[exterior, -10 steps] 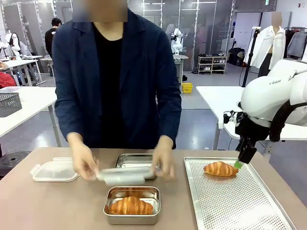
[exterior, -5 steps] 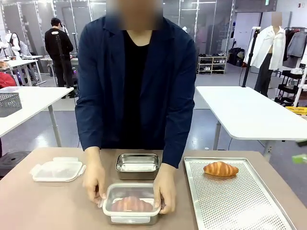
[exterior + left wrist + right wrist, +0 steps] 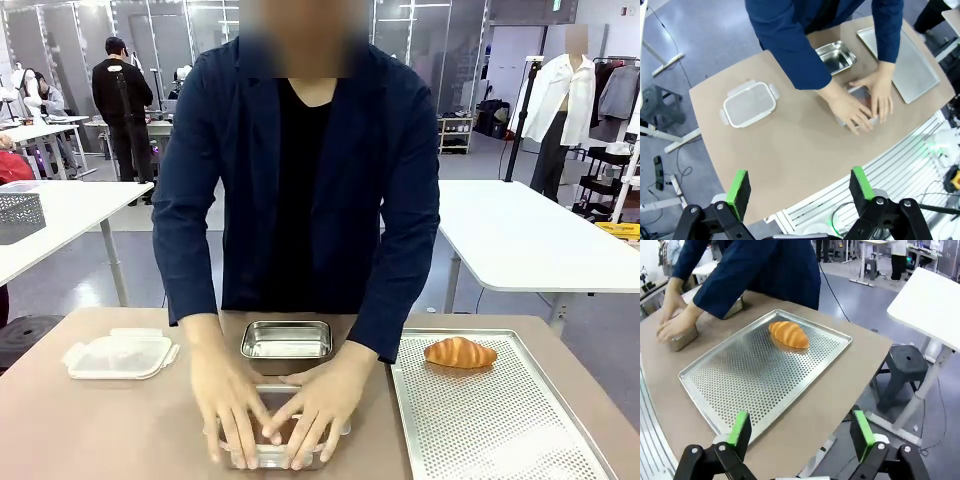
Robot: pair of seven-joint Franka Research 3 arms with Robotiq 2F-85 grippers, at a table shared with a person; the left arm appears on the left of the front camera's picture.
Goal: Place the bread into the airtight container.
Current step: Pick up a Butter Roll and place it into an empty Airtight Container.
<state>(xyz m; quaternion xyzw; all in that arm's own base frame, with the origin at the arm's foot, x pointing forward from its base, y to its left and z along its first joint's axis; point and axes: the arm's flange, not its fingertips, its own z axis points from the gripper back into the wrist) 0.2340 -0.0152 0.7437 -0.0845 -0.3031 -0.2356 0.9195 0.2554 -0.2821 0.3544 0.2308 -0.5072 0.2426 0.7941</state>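
A: Left gripper [image 3: 799, 189]?
B: Jaws spread wide, nothing between them, high above the tan table [image 3: 790, 145].
A: And on it?
B: Clear plastic lid [image 3: 115, 355] at the left. In the middle, an empty rectangular steel container [image 3: 286, 340]; just in front of it, a lidded steel container [image 3: 272, 398] under both of the person's hands [image 3: 232, 405]. Golden croissant [image 3: 459, 352] lies on the perforated metal tray [image 3: 500, 430], right.
A: Right gripper [image 3: 800, 434]?
B: Wide open too, empty, well apart from the croissant.
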